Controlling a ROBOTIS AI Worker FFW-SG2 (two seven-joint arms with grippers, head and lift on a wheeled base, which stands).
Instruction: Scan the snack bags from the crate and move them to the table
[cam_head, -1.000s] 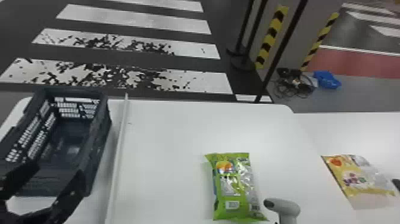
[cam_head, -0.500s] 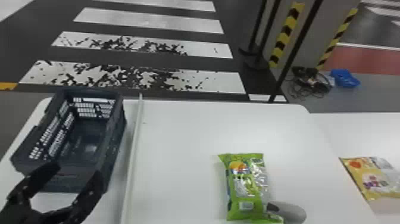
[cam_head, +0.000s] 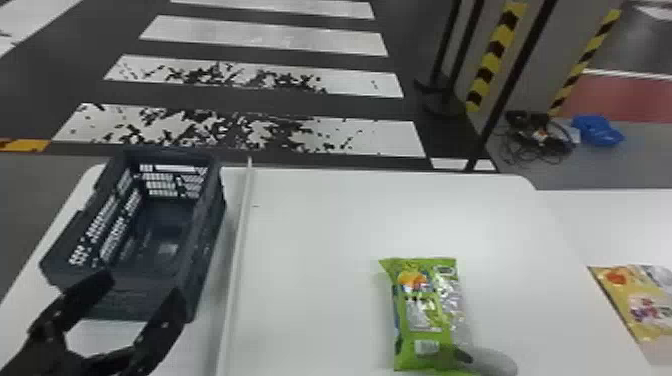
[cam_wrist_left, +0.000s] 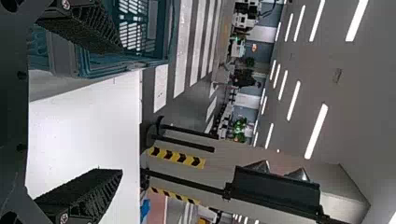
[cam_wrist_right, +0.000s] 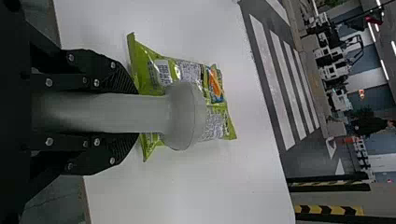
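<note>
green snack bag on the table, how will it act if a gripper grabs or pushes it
The green snack bag would likely bend and give under a squeeze, as it looks creased and soft. Its shiny surface may be a bit slippery. Lying flat on the table, it would probably slide rather than roll.

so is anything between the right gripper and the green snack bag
Yes, the grey scanner the right gripper holds: its head juts past the fingertips, toward the green snack bag. Nothing else visible is in between.
</note>
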